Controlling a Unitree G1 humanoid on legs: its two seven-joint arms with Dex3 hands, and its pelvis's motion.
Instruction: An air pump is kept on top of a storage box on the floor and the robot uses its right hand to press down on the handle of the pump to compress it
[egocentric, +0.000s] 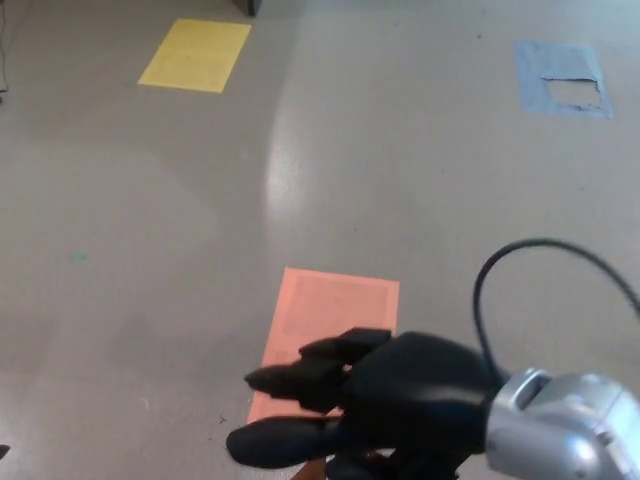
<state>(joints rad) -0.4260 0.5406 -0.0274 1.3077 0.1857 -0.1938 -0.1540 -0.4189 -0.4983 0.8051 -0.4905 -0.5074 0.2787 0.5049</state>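
Fingers of your right hand (400, 395) lie open over the black pump handle (275, 443) at the near edge, not gripping it, with the orange mat (325, 335) on the grey floor (150, 250) just behind it.

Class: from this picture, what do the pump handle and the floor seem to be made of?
Pump handle: probably moulded black plastic or rubber, matte, rounded, with a soft sheen. Floor: likely sealed concrete or a smooth coating, grey, glossy enough to show a pale reflection.
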